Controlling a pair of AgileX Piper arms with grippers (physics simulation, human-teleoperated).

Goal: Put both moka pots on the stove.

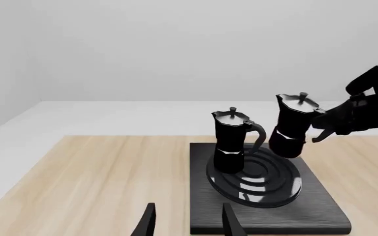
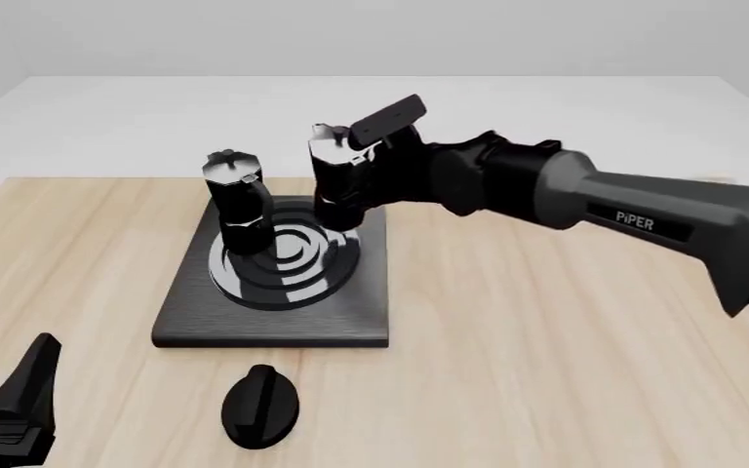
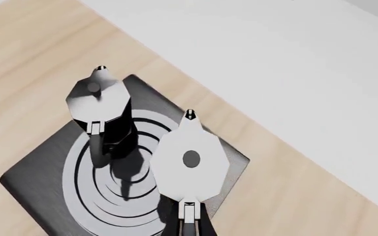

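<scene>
Two pots: one moka pot point(image 2: 235, 198) stands upright on the burner rings of the stove point(image 2: 277, 317); the carried pot point(image 2: 338, 180) hangs just beside it, above the rings' far right part, tilted in the left wrist view.
Right tool: the right tool point(image 2: 372, 166) holds the carried pot by its handle side; the contact itself is hidden behind the pot, so the clamp is judged from the pot being off the slab.
Left tool: the left tool point(image 1: 187, 221) sits low at the near left of the bench point(image 2: 557, 341), fingers apart, holding nothing.
Risk, collision: the two pots are close, so a sideways drift while lowering could knock the standing pot over.
Risk, tilt: released while leaning, the carried pot may rock or topple on its narrow base.
Risk, edge: it hangs toward the stove's far right corner, so a landing too far out could catch the slab's edge.
Contents: both lids are shut; nothing inside is visible.
Other: a black oval knob point(image 2: 261, 405) lies on the bench in front of the stove.
</scene>
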